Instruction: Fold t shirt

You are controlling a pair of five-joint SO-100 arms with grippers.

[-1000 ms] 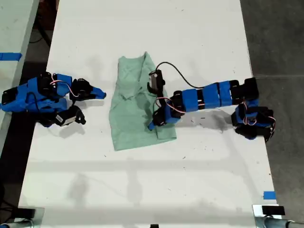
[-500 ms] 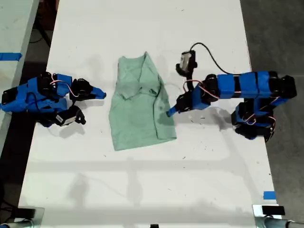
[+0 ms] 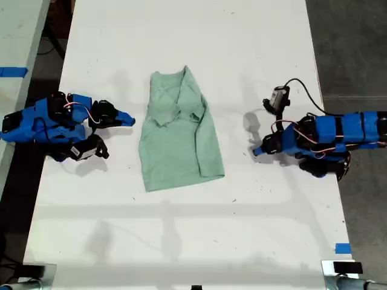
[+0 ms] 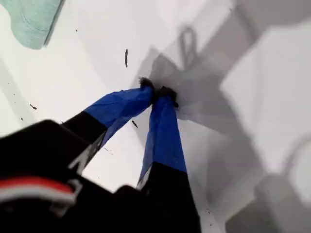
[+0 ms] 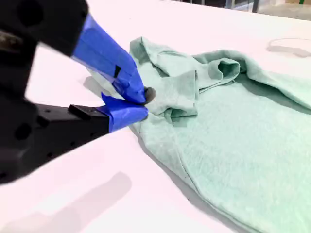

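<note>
White tabletop [image 3: 181, 241] fills the exterior view, bare in the lower part of the frame. At mid-height, my first gripper [image 3: 256, 151] sits right of centre in the exterior view, its blue fingers [image 4: 163, 131] pressed together on nothing, well apart from the t shirt [image 3: 178, 133]. The t shirt lies at the centre, partly folded and wrinkled. My second gripper [image 3: 130, 119] rests at its edge on the exterior view's left, jaws closed, tips just beside the cloth [image 5: 233, 141].

Exterior cam overhead; wrist cams low, close; all share t shirt [image 3: 177, 132].
</note>
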